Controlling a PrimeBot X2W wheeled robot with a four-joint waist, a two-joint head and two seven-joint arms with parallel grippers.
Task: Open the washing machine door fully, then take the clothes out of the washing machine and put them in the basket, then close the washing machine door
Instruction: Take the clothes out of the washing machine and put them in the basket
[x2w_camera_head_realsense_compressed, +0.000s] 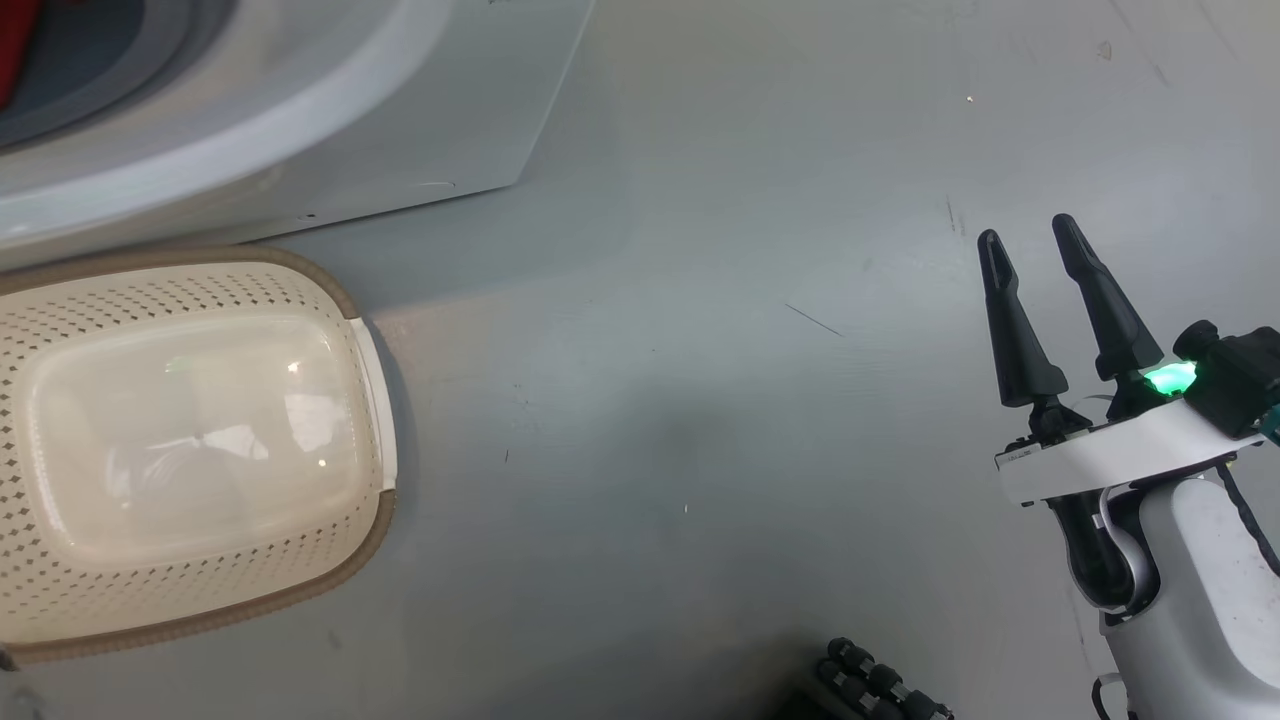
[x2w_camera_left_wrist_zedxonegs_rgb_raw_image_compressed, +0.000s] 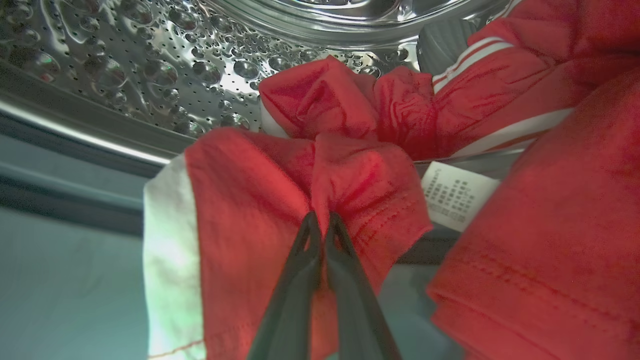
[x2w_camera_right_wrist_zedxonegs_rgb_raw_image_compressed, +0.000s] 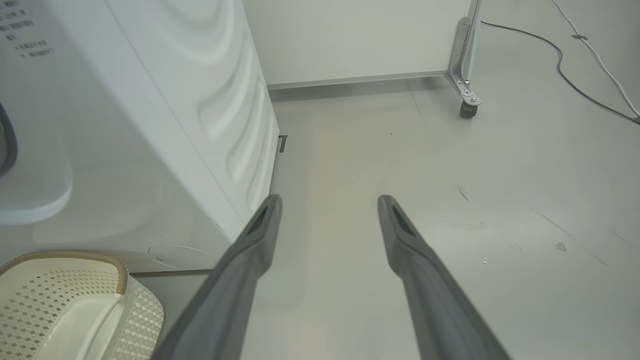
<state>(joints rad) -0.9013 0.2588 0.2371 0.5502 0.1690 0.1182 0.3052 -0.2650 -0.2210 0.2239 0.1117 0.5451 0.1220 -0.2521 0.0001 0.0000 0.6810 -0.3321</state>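
A: Any writing legible here?
B: None. A white care tag among the red clothes carries tiny print, too small to read.
A: And the washing machine?
B: Faint printed lines, too blurred.

The right hand has two long tapered black fingers on a flat white wrist plate, with a glowing green light, black camera block and white forearm.
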